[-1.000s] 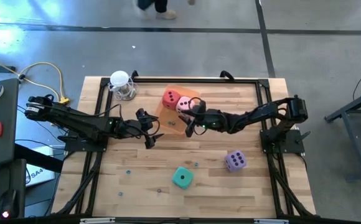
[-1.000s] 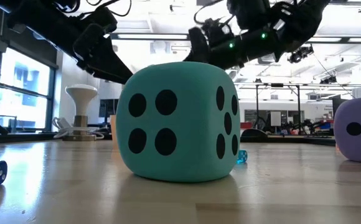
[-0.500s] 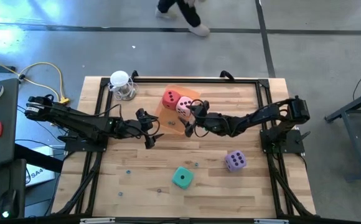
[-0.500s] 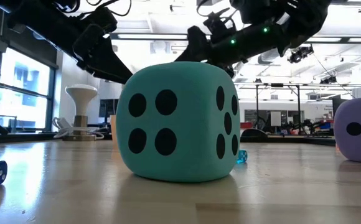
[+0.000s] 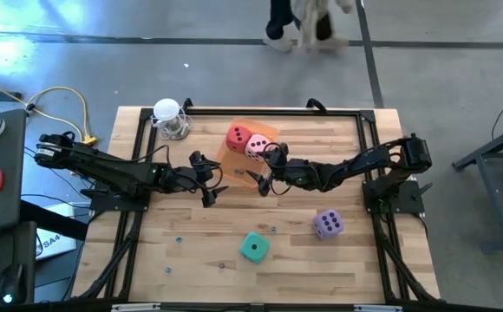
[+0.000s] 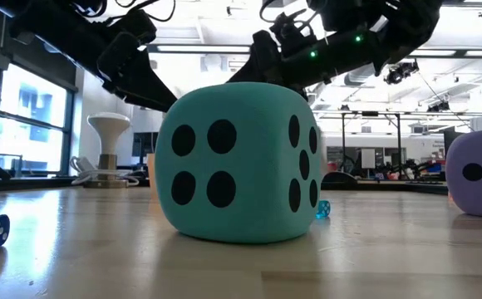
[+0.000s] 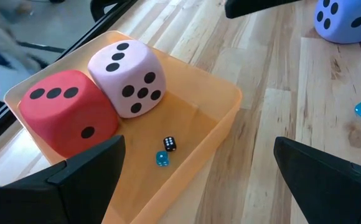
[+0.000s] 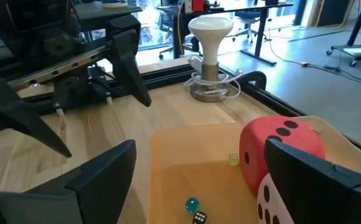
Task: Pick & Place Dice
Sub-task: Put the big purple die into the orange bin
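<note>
Pale wooden table (image 5: 191, 260) with a black frame, grey floor beyond, and a person's legs (image 5: 308, 22) passing at the far edge. Near the table's far side, a translucent orange tray (image 5: 234, 166) serving as the drop-off. Inside it, the red die (image 5: 237, 136) and pink die (image 5: 256, 145), touching and pushed toward the far end, with two tiny dice (image 7: 169, 144) loose on the tray floor nearer the left arm.

Right gripper (image 5: 260, 172) at the tray's right edge, just beside the pink die, fingers spread wide with nothing between them. Probably a delivery finished, with the pink cube resting on its own. Left gripper (image 5: 210, 179) at the tray's opposite side, likewise splayed and empty, apparently parked clear so as not to crowd the tray.

Not yet collected: the purple die (image 5: 327, 224) on bare wood near the right arm's base, and the teal die (image 5: 253, 247) toward the table's near middle, well apart from both grippers. About half done, by this count. White lamp-like stand (image 5: 170, 117) at the far left corner, out of the way.
</note>
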You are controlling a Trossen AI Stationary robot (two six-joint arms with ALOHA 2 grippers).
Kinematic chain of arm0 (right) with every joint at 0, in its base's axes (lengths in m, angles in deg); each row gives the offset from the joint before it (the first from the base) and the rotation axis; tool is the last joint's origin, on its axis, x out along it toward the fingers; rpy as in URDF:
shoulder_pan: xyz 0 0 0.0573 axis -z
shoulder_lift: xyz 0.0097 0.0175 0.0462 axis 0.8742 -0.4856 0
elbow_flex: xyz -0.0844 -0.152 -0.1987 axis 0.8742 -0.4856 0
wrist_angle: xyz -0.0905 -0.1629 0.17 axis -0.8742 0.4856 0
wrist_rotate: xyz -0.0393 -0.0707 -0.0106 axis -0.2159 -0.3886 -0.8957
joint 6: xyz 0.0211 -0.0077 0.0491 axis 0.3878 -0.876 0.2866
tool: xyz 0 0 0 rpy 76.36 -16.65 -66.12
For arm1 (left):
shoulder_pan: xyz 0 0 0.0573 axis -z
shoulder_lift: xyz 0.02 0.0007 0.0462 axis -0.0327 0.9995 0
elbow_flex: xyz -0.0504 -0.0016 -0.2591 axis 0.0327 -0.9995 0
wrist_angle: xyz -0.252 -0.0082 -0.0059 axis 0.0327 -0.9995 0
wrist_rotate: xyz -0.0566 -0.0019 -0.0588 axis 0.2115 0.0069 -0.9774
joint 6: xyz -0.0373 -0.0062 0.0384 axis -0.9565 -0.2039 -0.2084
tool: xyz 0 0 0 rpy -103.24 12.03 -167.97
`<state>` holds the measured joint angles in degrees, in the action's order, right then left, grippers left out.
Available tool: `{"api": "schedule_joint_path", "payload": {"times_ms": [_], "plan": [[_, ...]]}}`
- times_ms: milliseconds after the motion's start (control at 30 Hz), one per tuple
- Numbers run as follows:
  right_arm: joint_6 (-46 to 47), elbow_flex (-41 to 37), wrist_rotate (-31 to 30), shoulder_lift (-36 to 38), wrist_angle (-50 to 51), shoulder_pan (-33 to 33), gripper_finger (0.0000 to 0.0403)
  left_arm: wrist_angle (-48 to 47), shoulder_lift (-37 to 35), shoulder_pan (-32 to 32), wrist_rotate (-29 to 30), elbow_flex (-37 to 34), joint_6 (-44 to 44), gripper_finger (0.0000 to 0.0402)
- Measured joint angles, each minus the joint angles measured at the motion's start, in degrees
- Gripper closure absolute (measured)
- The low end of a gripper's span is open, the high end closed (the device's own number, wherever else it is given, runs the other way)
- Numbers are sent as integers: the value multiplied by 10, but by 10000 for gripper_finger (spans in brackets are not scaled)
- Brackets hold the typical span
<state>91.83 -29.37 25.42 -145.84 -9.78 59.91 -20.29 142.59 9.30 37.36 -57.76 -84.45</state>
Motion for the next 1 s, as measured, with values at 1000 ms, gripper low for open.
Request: {"api": "schedule_joint_path", "payload": {"times_ms": [1000], "plan": [[-3, 0, -144, 104, 220, -98, 5, -19, 0, 0, 0, 0, 5, 2]]}}
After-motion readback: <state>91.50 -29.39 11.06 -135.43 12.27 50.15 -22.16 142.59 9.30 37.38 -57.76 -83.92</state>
